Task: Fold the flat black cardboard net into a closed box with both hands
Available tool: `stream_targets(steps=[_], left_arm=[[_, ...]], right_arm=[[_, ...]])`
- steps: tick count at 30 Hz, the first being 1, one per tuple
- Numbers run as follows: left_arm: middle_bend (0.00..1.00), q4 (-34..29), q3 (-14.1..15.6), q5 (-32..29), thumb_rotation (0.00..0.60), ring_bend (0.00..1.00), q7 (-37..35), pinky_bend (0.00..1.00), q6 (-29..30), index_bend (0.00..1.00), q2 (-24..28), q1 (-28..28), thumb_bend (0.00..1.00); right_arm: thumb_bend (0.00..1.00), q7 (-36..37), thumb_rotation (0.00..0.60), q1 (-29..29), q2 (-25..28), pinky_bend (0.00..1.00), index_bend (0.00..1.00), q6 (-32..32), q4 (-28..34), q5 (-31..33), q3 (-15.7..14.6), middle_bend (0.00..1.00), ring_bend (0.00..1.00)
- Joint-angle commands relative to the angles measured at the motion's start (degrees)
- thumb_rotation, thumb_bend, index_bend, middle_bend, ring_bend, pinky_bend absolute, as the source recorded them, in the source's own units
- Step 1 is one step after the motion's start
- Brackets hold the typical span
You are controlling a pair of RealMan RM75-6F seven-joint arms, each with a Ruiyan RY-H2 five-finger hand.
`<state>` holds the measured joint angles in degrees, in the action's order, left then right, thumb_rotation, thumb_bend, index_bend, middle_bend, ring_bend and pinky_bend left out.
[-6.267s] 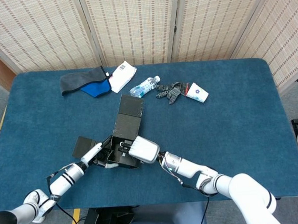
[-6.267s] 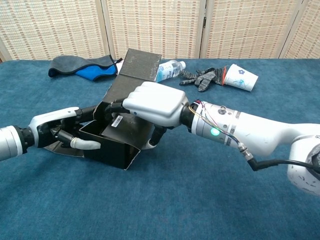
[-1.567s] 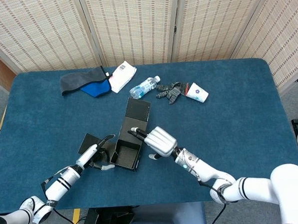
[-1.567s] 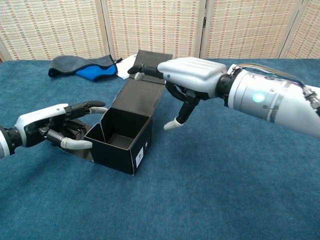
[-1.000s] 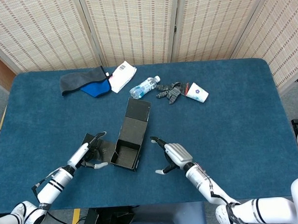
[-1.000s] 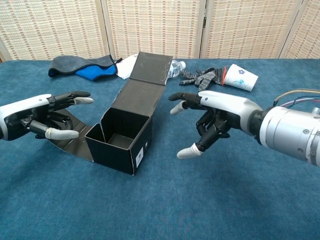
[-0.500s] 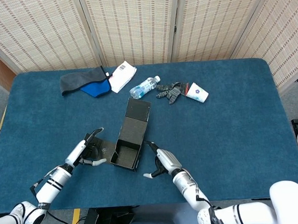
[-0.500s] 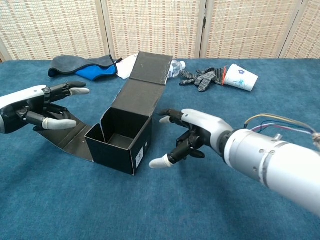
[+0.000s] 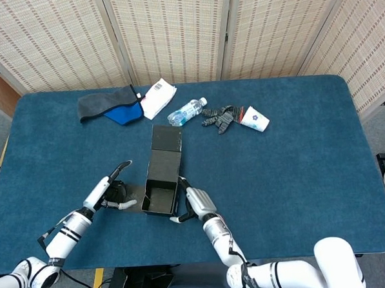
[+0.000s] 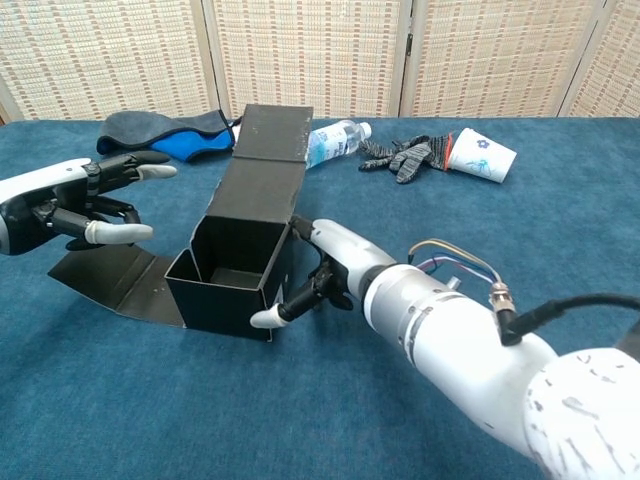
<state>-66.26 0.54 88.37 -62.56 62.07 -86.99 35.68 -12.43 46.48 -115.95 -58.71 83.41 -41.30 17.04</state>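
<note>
Fingers (image 10: 268,317) of the right hand (image 10: 325,268) are spread and laid against the near right wall of the box (image 10: 240,262), nothing gripped; the touch looks meant to brace or square that wall, judged from the chest view. Exact contact of the thumb cannot be told. Left hand (image 10: 75,200) is held just above the side flap (image 10: 105,275), fingers apart and slightly curled, nothing held; it seems placed ready to lift that flap inward. In the head view the same left hand (image 9: 112,193) is seen just left of the box (image 9: 161,184), the right hand (image 9: 189,203) at its near right corner. Box is stood on the table (image 9: 297,177) near the front middle, four walls up, top open, inside empty. Lid panel (image 10: 262,165) is raised off the far wall and tilted back, its end tab (image 10: 272,130) bent; closing is not yet done. Task is judged partly done: walls formed, side flap and lid left to fold. Further back, well apart from the box, are seen a bottle (image 9: 186,110), a glove (image 9: 220,117), a paper cup (image 9: 254,119), a white packet (image 9: 158,97) and a grey-blue cloth (image 9: 110,106). A woven screen (image 9: 173,29) is set behind the table.
</note>
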Motion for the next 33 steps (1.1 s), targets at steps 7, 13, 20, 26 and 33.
stream_targets(steps=[7,13,20,26,33], left_arm=[[0.0,-0.4,-0.6,-0.4,0.6,0.56,0.2,0.92,-0.3,0.0,0.5,-0.2,0.17],[0.0,-0.6,-0.7,-0.3,0.6,0.56,0.3,0.92,-0.3,0.0,0.7,-0.4,0.17],[0.0,-0.3,0.8,0.6,0.6,0.56,-0.1,0.91,1.1,0.0,1.1,-2.2,0.17],[0.0,0.7,0.9,1.4,0.6,0.56,-1.4,0.91,1.9,0.0,1.0,-2.4,0.17],[0.0,1.0,0.8,1.4,0.6,0.56,-1.7,0.92,1.7,0.0,1.2,-2.5,0.17]], right_arm=[[0.0,-1.7,0.6,1.9,0.9,0.88,0.0,4.1,-3.8,-0.6,2.7,0.03,0.75],[0.0,0.7,0.6,0.4,2.9,0.89,0.0,5.6,-2.8,-2.1,2.3,0.05,0.75],[0.0,4.0,0.6,-1.4,1.9,0.89,0.0,5.6,-4.3,-5.0,0.7,0.07,0.75],[0.0,6.3,0.6,-2.1,0.4,0.88,0.0,4.6,-7.1,-9.5,0.1,0.12,0.75],[0.01,7.6,0.6,-2.1,-0.5,0.89,0.03,5.7,-10.2,-12.3,-0.3,0.16,0.75]])
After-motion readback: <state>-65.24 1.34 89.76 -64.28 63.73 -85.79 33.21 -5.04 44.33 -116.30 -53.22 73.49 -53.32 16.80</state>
